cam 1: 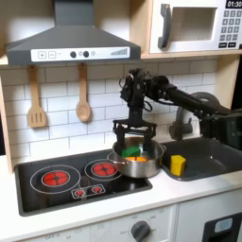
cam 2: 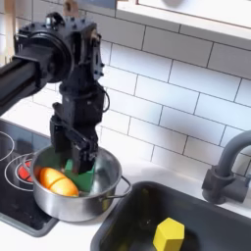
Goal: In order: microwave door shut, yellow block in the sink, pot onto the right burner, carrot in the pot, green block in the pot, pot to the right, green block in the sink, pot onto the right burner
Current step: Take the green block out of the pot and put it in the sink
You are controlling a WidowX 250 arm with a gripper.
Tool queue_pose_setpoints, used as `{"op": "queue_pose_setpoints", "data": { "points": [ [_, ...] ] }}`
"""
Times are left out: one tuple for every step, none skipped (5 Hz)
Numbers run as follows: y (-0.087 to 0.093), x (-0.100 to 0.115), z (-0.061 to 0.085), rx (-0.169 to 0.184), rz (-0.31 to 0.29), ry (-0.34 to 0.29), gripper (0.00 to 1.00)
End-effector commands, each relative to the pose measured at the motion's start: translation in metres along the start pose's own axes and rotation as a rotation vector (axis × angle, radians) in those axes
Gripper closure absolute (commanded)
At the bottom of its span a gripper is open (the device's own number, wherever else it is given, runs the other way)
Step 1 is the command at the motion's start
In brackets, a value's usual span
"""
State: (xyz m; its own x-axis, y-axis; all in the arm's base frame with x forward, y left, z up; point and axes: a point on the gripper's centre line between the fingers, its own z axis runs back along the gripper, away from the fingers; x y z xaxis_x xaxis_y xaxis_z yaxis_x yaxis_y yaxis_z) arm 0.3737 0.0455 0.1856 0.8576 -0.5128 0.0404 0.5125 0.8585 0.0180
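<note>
Inside the pot, at the near right corner of the stovetop, I have the gripper reaching straight down from above. In the second exterior view its 2 dark fingers drop below the rim, and the green block sits right at their tips, low near the middle of the pot. I cannot tell from either view whether the fingers are pressed on the block or just parted around it. The carrot lies beside it on the second exterior view's left, orange body across the pot floor, touching or nearly touching the block.

So what I am after lies directly under the hand, not off to a side; my judgement is that the coming move is further down to the green block, then a lift and a carry toward the sink, which lies just past the pot on the first exterior view's right. The yellow block already rests in that basin, near its front. The pot stands partly off the right burner, overhanging toward the counter.

The microwave door looks closed up above. Behind is white tile with 2 wooden utensils hanging, and a range hood over the stove.
</note>
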Motion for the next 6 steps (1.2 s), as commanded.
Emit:
{"op": "queue_pose_setpoints", "data": {
  "points": [
    [-0.001, 0.008, -0.011, -0.011, -0.065, -0.013, 0.00],
    [-0.001, 0.010, -0.012, -0.001, -0.074, -0.030, 0.00],
    [0.000, 0.010, -0.017, -0.003, -0.080, -0.024, 0.00],
    [0.000, 0.009, -0.021, 0.006, -0.078, -0.039, 0.00],
    [-0.004, 0.010, -0.034, 0.004, -0.093, -0.039, 0.00],
    [-0.010, 0.017, -0.042, -0.002, -0.114, -0.036, 0.00]
  ]
}}
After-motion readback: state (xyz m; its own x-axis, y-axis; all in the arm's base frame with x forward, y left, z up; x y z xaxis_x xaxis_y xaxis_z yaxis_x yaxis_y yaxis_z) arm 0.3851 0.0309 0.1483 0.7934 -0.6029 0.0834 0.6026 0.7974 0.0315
